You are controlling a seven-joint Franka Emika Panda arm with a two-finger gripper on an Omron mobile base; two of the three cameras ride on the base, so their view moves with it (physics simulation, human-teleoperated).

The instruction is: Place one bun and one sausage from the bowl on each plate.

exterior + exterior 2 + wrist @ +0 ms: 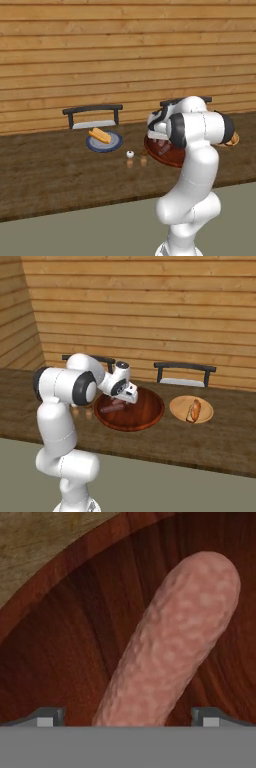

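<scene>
The dark red-brown bowl [145, 417] [170, 159] [60, 637] holds two pink sausages [175, 647] [110, 406]. My gripper [128, 717] [129, 400] hangs low inside the bowl, open, with one end of a sausage between its fingertips [47, 716] and no visible contact. On the left, the blue-grey plate [114, 145] carries a bun [100, 135]. To the right of the bowl, the tan-orange plate [177, 406] holds a bun; in the left base view my arm hides most of that plate [234, 140].
Two small shakers, one white [130, 154] and one brown [144, 160], stand between the blue-grey plate and the bowl. Two dark chairs [92, 115] [185, 373] stand behind the counter. The counter's front edge runs near my base.
</scene>
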